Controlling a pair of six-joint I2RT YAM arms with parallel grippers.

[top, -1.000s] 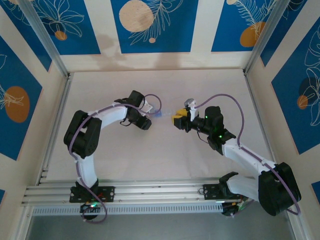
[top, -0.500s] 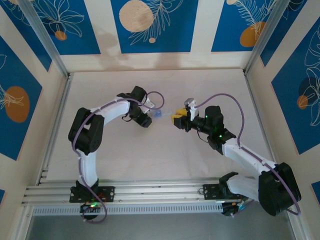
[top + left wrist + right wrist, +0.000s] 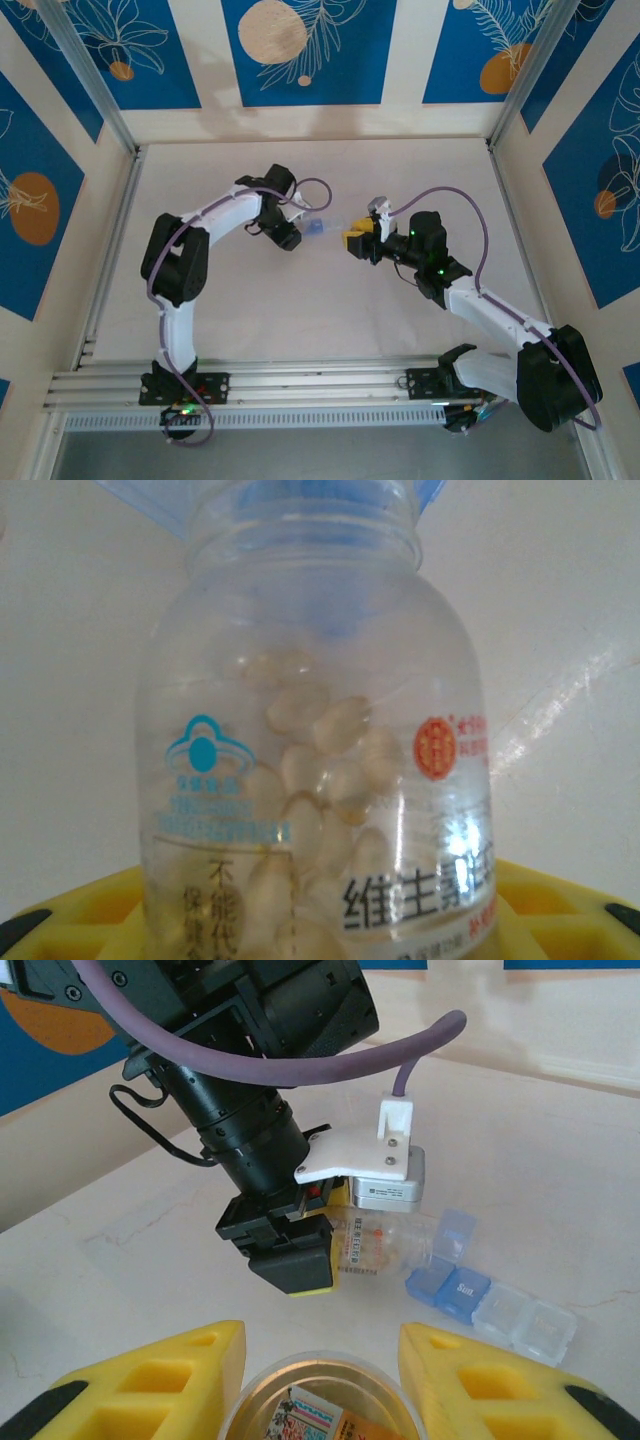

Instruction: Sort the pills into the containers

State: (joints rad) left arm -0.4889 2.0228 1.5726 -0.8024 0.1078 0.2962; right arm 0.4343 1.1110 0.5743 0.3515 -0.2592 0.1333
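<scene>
My left gripper (image 3: 288, 234) is shut on a small clear vial (image 3: 310, 680) with printed labels. Tan-beige pills (image 3: 320, 760) lie heaped inside it. The vial is tipped on its side, its open mouth at a blue compartment (image 3: 310, 500) of the pill box (image 3: 500, 1305). That box lies flat on the table, part blue and part clear, with one blue lid (image 3: 456, 1232) raised. My right gripper (image 3: 318, 1360) hovers just right of the box, its yellow fingers (image 3: 150, 1380) shut on a round gold-coloured object (image 3: 320, 1405).
The pale tabletop (image 3: 330, 320) has free room on all sides of the box. Metal rails (image 3: 110, 250) run along the left and right edges, with patterned blue walls behind. A purple cable (image 3: 300, 1055) loops over my left wrist.
My left arm has swung its wrist a little towards the back of the table, turning the vial at the pill box. The right arm has stayed still.
</scene>
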